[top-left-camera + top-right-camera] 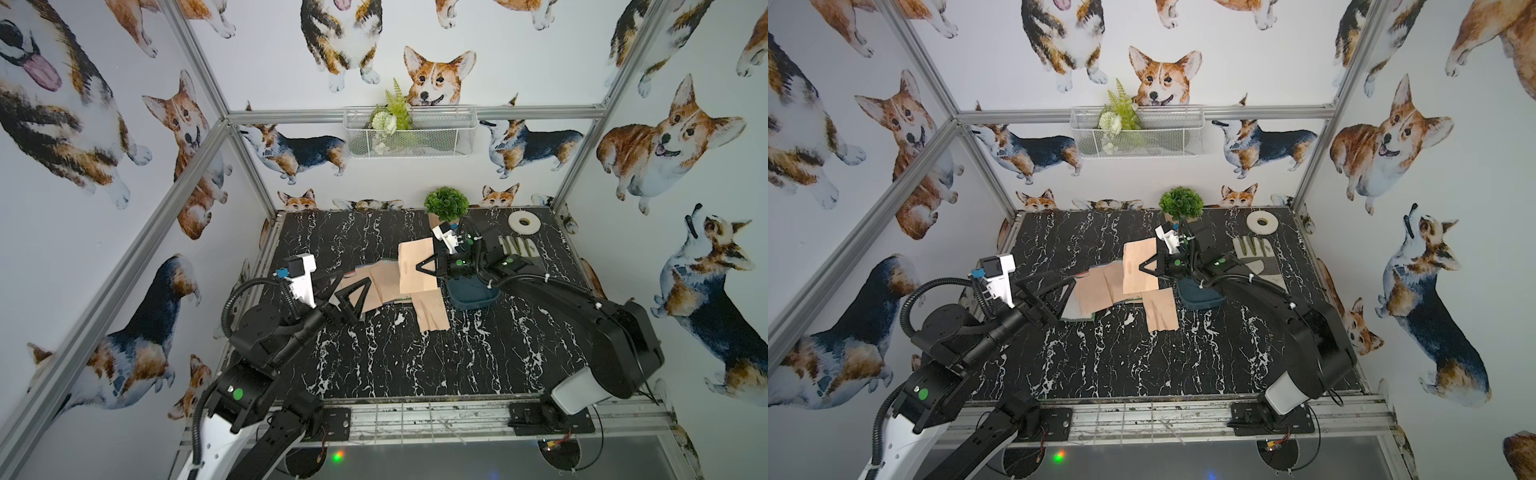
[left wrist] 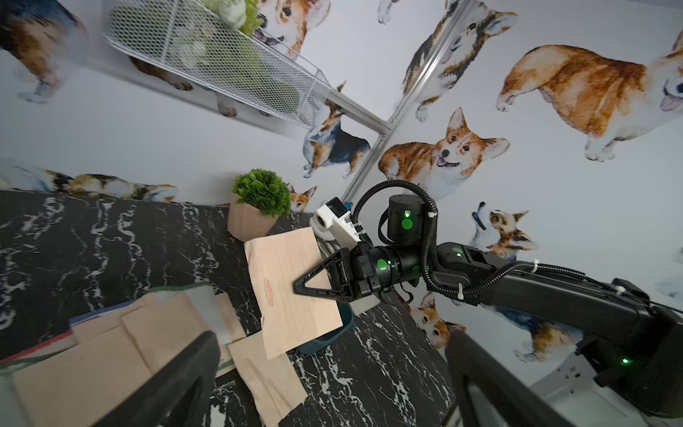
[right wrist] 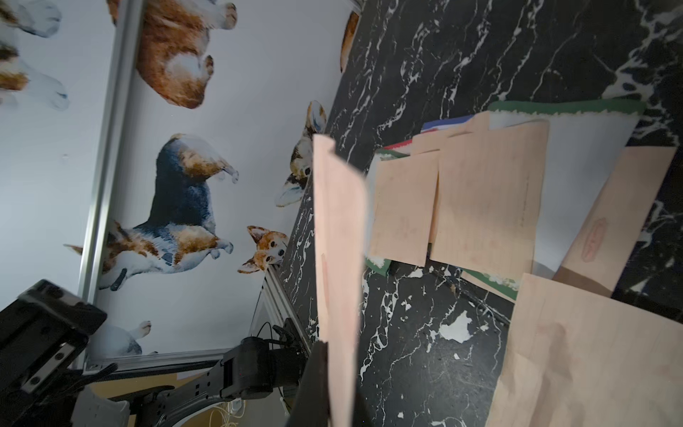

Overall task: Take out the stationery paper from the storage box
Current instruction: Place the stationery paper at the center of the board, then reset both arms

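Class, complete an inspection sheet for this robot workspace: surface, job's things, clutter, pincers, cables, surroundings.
Surface: black white-veined marble tabletop.
Job's things: peach-tan paper sheets spread on the table; dark teal plastic tub beside them.
Clutter: white-grey work glove, white tape roll, potted green plant.
Pincers: left pincer open near the sheets; right pincer shut on one peach sheet, held aloft.
Cables: black corrugated hoses along both arms.
Surroundings: corgi wallpaper, aluminium frame, white wire mesh basket.

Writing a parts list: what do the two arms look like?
Left arm and right arm are black with white base segments, green dots on joints, corrugated black cables with white zip ties, white wrist camera mounts and black triangular jaws.
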Controlling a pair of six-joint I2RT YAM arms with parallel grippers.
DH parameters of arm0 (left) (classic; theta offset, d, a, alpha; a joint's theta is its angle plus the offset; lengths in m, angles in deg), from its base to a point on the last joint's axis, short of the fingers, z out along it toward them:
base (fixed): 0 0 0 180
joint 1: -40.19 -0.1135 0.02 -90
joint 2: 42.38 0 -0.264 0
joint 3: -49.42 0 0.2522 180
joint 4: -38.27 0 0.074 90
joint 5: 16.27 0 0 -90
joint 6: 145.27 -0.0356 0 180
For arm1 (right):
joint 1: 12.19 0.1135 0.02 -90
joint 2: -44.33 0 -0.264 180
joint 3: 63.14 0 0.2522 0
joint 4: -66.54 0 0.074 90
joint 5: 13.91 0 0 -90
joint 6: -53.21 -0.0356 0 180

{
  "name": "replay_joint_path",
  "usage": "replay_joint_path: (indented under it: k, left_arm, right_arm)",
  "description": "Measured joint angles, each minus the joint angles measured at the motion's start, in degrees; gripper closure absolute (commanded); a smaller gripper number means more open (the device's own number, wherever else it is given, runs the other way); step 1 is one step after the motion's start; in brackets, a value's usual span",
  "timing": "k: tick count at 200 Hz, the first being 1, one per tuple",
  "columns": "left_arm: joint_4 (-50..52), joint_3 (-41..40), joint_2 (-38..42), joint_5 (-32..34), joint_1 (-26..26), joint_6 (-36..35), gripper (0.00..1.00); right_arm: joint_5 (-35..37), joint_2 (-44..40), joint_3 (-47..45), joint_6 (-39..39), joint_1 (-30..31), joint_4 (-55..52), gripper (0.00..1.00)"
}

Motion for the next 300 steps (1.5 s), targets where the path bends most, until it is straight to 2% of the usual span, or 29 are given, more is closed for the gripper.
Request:
replay_joint_path:
  k: [39,45,66,88,103,141,186,216,259,275,277,280,300]
  left_arm:
    - [7.45,1.03,2.60,7.72,0.00,-3.37,0.01]
    - [8.13,1.18,2.69,8.44,0.00,-3.78,0.01]
    - [10.40,1.38,3.19,10.67,0.00,-4.68,0.01]
    - [11.19,0.74,4.00,12.35,0.00,-5.18,0.00]
    - [11.85,0.55,3.98,13.09,0.00,-5.62,0.00]
    - [13.25,0.33,3.43,15.76,0.00,-6.36,0.00]
    - [17.68,3.45,-0.61,20.90,0.00,-7.91,0.00]
    - [20.63,7.15,-5.35,27.17,0.00,-11.54,0.00]
    - [19.91,7.67,-14.47,35.34,-0.28,-19.47,0.00]
    - [17.42,5.42,-16.87,36.50,-0.57,-20.65,0.00]
    - [17.05,5.07,-17.07,36.59,-0.61,-20.68,0.00]
    - [16.48,4.46,-17.33,36.72,-0.66,-20.81,0.00]
    - [10.19,-0.92,-18.69,36.76,-0.70,-22.08,0.00]
  right_arm:
    - [1.81,18.18,13.14,0.61,0.44,-2.58,1.00]
    - [1.97,20.70,15.34,0.61,0.57,-3.15,0.94]
    - [2.95,28.02,21.81,0.61,1.16,-5.90,0.59]
    - [3.82,32.89,24.87,0.63,1.55,-7.89,0.33]
    - [4.79,34.62,24.87,0.26,1.75,-8.72,0.25]
    - [7.87,34.40,24.24,-0.44,2.01,-11.06,0.17]
    - [20.41,24.52,28.76,6.71,5.31,-21.40,0.15]
    - [31.58,12.92,27.91,11.58,5.95,-26.45,0.13]
    - [50.21,-12.63,11.19,17.84,6.36,-26.93,0.12]
    - [58.16,-23.32,2.03,20.85,6.16,-25.40,0.09]
    - [59.56,-25.11,0.50,21.46,6.03,-24.94,0.03]
    - [60.78,-26.80,-1.01,22.05,5.95,-24.61,0.00]
    - [68.74,-39.08,-11.78,26.95,5.20,-21.07,0.00]
